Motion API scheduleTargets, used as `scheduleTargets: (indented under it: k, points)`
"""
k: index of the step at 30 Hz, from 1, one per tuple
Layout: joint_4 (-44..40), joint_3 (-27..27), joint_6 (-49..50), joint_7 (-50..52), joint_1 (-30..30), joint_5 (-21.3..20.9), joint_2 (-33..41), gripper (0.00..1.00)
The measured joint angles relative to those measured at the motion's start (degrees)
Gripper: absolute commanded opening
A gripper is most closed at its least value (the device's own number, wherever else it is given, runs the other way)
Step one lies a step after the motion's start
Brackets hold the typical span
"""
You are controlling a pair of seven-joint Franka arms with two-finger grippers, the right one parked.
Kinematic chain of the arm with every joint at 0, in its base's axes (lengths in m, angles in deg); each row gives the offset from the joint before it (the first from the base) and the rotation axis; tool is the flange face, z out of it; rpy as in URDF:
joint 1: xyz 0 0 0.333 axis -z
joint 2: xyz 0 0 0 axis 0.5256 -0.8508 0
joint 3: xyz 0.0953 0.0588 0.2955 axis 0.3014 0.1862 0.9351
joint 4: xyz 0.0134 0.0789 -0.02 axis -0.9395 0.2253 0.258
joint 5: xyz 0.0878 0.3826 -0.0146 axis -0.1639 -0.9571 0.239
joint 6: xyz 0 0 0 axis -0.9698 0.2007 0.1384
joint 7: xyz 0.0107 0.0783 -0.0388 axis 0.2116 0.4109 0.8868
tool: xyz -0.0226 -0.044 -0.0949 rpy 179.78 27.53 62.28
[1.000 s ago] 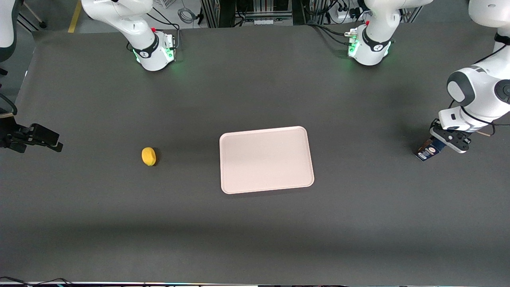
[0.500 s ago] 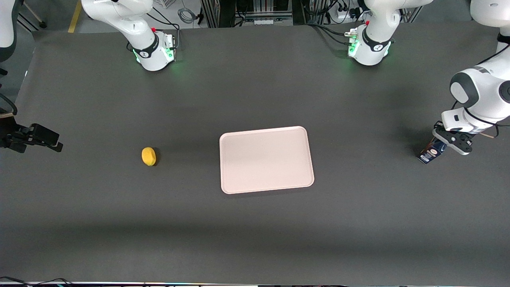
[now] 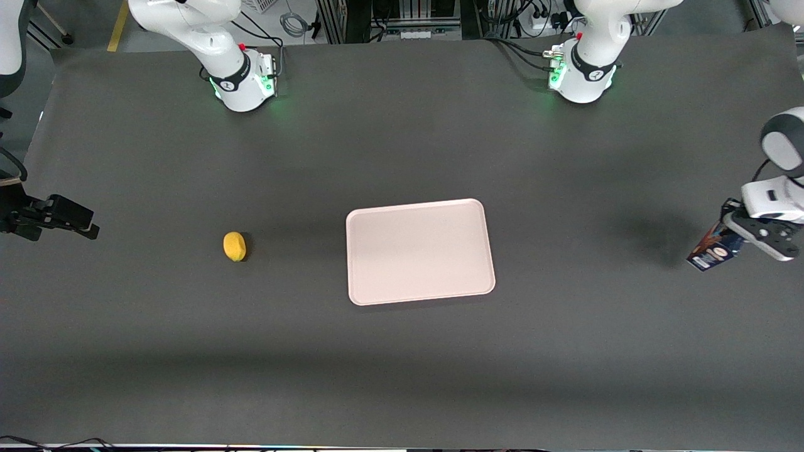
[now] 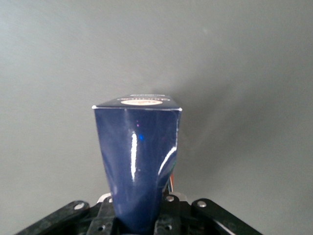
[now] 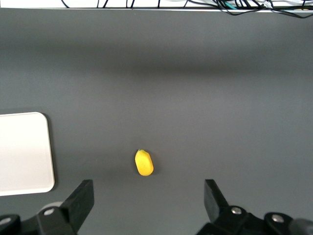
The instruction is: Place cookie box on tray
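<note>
Toward the working arm's end of the table, the gripper is clamped on the tilted cookie box, lifted off the surface, well apart from the pale-pink tray at mid-table.

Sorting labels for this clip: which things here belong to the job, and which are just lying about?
Job: box, held in the gripper above the table at the working arm's end; tray.
Lying about: yellow lump, toward the parked arm's end.
</note>
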Motion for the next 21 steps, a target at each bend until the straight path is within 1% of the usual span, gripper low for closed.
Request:
scheduleTargets:
  k: [6, 14, 18, 21]
  points:
    - [-10.2, 0.35, 12.23, -0.22, -0.05, 0.91, 0.81, 0.17]
    - [-23.36, 0.37, 27.75, -0.22, -0.05, 1.07, 1.95, 0.16]
    - [-28.33, 0.48, 32.26, -0.22, -0.06, 1.07, 2.05, 0.17]
    - [-29.97, 0.53, 33.33, -0.17, -0.06, 1.09, 2.03, 0.17]
